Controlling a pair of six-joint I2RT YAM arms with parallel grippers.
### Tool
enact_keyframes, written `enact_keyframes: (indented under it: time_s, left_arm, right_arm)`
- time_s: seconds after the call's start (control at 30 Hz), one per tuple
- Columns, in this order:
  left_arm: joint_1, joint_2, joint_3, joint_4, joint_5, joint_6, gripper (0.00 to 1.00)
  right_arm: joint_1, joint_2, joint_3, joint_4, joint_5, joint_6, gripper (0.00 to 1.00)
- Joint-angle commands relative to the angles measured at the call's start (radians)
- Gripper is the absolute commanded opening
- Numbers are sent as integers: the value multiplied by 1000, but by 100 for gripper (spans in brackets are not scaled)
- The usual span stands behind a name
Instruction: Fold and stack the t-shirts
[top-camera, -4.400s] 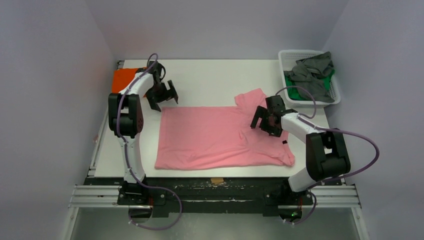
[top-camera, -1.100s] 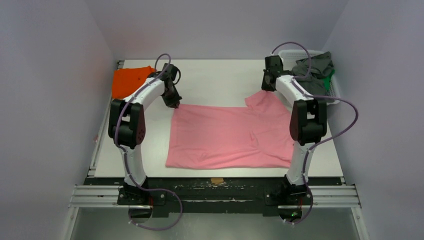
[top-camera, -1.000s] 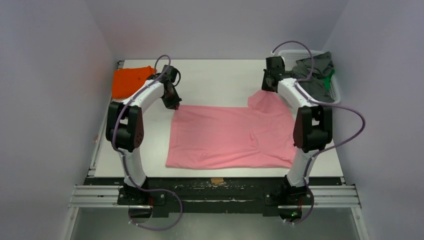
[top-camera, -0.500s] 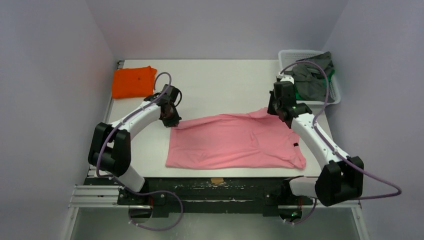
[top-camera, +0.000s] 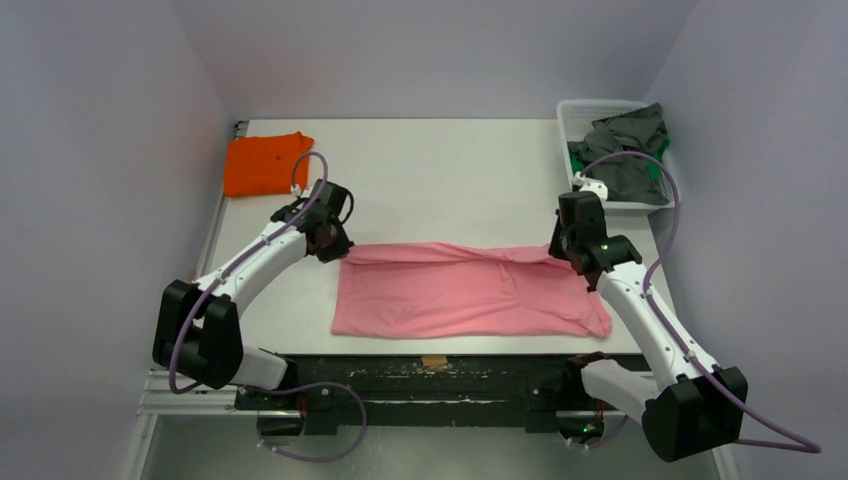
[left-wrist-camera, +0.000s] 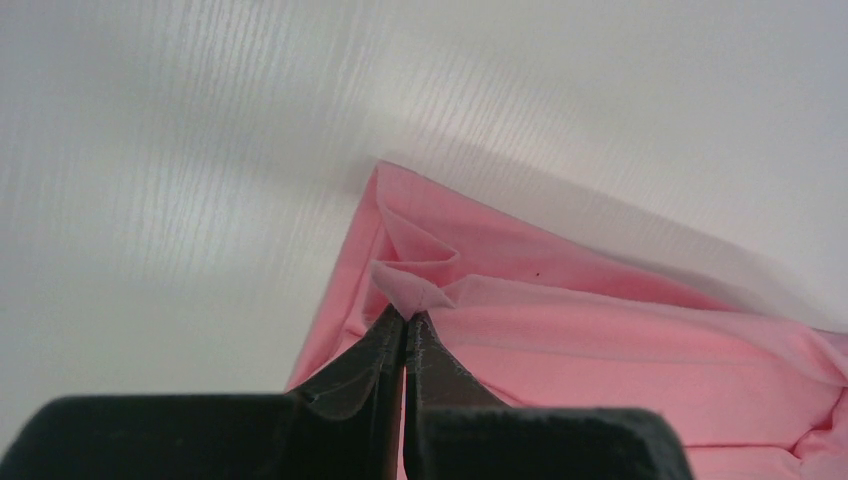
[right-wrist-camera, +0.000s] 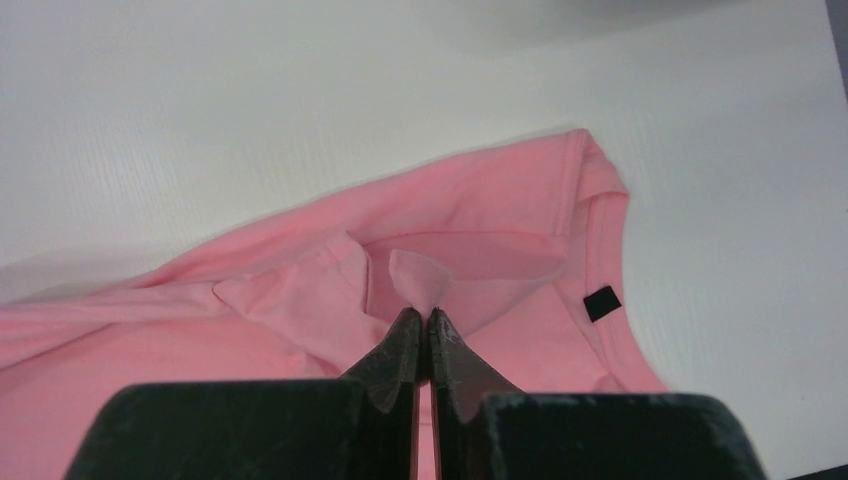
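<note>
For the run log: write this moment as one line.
pink shirt: mid-fold | left claw: shut on its edge | right claw: shut on its edge | orange shirt: folded, far left

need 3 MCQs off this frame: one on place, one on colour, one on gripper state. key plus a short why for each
1. The orange t-shirt lies on the table at:
A. the near right corner
B. the far left corner
C. the centre

2. The white basket holds:
A. grey cloth and green cloth
B. blue and white cloth
C. only yellow cloth

3. At the pink t-shirt, the left gripper and right gripper are:
A. both open, clear of it
B. left open, right shut
C. both shut, pinching its cloth

Key:
1 B: the top view shows it folded at the far left.
2 A: both colours show above the rim.
3 C: each wrist view shows closed fingertips with a pink tuft between them.
</note>
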Motion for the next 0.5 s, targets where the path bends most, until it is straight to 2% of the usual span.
enact_keyframes:
  time_s: [0.0,0.2,0.47]
  left_arm:
    - [0,-24,79,-24,-88,2,0]
    - [-1,-2,140,-42,-109,4,0]
    - [-2,-72,-38,47,-69,-30,0]
  right_arm:
    - [-10,39,87,19,88,16,0]
    - [-11,76,183,7,109,-2,0]
    - [-11,-44,54,-73,89,61,0]
